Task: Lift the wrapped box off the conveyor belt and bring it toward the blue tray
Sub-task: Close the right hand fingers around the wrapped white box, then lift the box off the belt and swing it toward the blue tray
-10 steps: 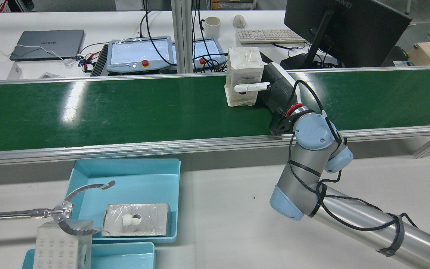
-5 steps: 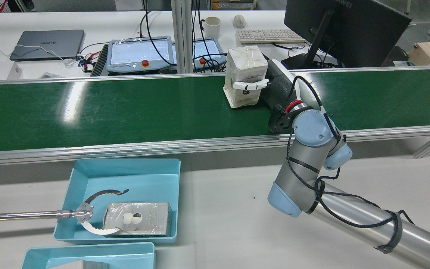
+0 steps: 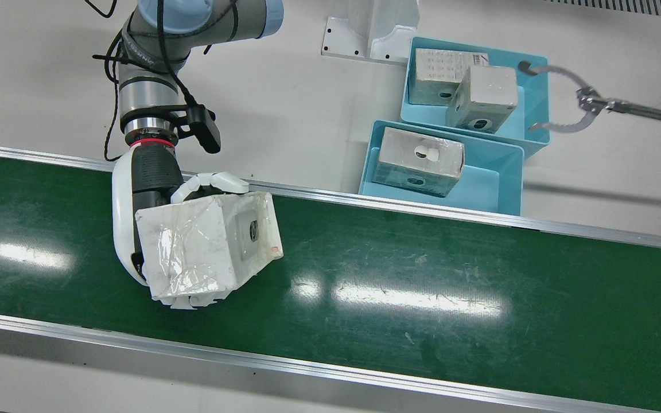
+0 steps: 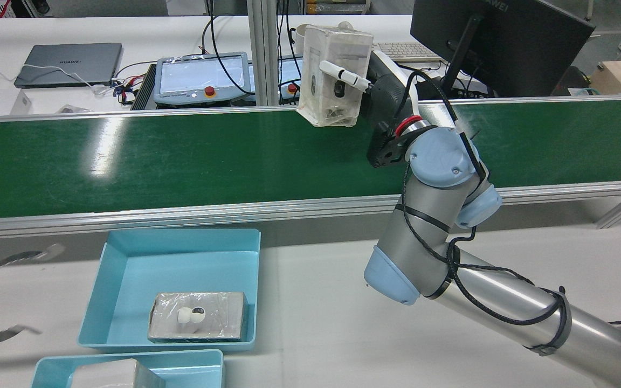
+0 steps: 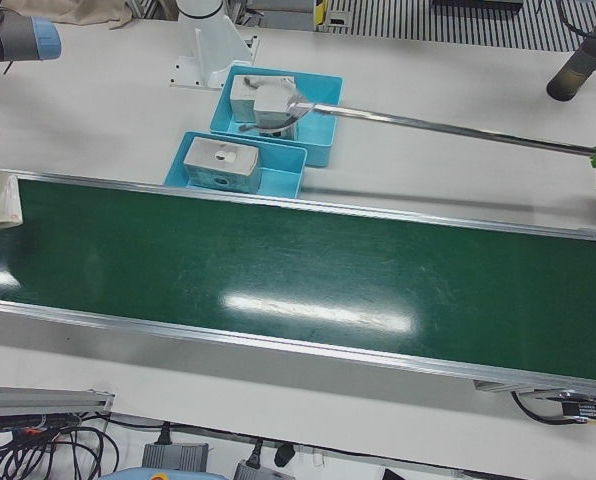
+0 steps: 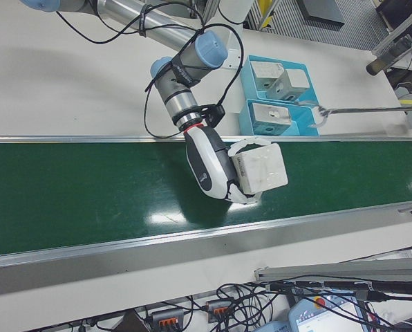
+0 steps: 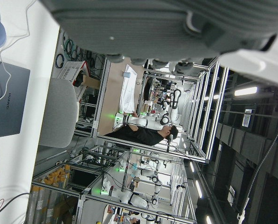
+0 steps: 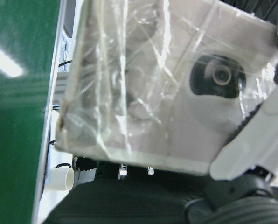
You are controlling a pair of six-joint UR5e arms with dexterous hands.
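1 white plastic-wrapped box, tilted

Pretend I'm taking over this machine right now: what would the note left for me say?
Right hand: shut on the wrapped box, lifted clear of the conveyor belt.
Left hand: only its own camera shows part of it, so I cannot tell its state.
Blue tray: beside the belt, already holding one wrapped box.
A long-handled grabber hangs over the second tray; mind it.
Done: pick and lift. Left: carry the box across toward the blue tray.
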